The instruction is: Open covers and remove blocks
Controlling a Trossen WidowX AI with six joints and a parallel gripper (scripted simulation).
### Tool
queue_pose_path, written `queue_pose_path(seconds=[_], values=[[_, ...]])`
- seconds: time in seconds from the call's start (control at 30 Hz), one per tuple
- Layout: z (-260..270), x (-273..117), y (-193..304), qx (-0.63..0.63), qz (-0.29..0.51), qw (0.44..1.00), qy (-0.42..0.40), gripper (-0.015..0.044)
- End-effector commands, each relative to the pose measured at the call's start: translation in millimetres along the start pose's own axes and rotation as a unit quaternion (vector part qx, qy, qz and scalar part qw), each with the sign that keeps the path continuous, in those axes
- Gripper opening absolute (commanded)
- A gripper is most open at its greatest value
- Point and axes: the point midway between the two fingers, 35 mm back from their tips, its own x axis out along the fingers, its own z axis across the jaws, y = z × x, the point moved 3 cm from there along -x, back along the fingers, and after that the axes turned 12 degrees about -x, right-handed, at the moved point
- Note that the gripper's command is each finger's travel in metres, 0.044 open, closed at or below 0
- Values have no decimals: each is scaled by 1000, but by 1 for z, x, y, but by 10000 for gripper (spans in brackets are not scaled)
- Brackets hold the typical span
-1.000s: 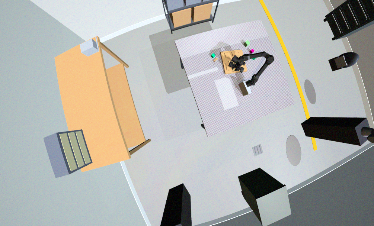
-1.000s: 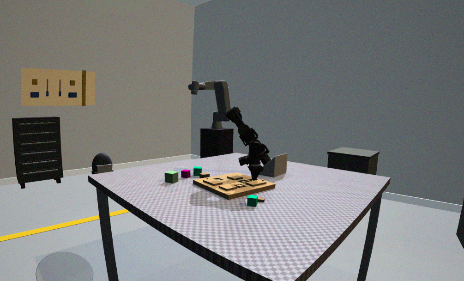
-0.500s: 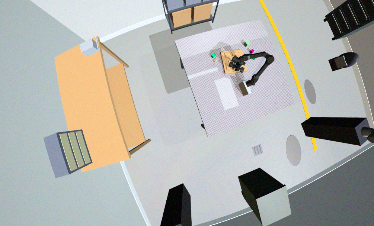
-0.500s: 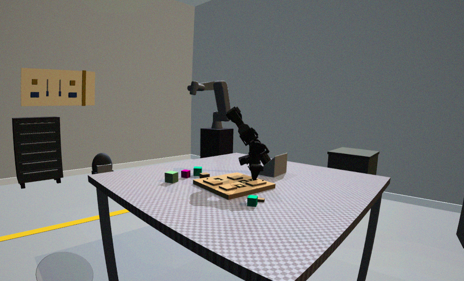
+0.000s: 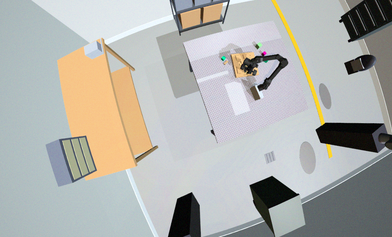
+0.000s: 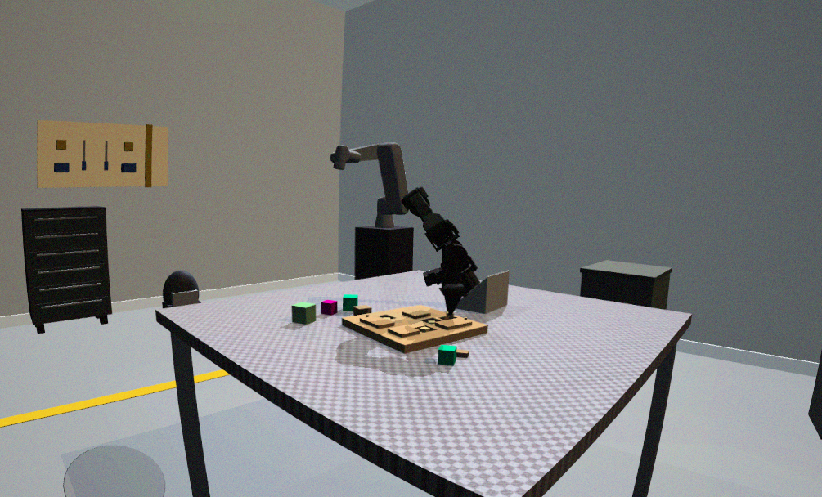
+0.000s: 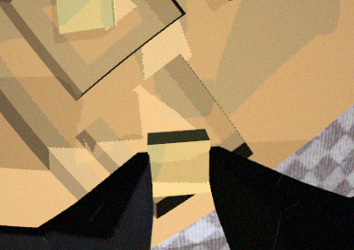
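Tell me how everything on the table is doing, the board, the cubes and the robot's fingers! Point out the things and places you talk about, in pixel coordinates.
Board (image 5: 238, 74) (image 6: 406, 346) (image 7: 302, 71): lying flat.
Light green cube (image 5: 259, 45) (image 6: 303, 312): on the table.
Magenta cube (image 5: 263, 53) (image 6: 328, 306): on the table.
Two teal cubes (image 5: 223, 58) (image 6: 446, 355): on the table.
Fingers (image 5: 250, 69) (image 6: 450, 313): shut on a pale yellow piece (image 7: 180, 168).

We get top high overhead, tilted, whole table (image 5: 220, 126) (image 6: 438, 395) small; exterior beyond a table corner, just above tabletop height, facing across to the walls; wrist right above the board (image 5: 237, 72) (image 6: 406, 347) (image 7: 298, 84), looking down; top and exterior share table, board and arm (image 5: 272, 76) (image 6: 442, 235).
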Motion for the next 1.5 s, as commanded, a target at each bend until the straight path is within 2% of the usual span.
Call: queue_pose_path(seconds=[0.0, 0.57, 1.23, 1.47], values=[[3, -8, -1, 5, 1, 1000, -6, 80], [1, -28, 0, 3, 0, 1000, -5, 80], [0, -76, 0, 3, 1, 1000, -5, 80], [21, -82, -2, 3, 1, 1000, -6, 80]])
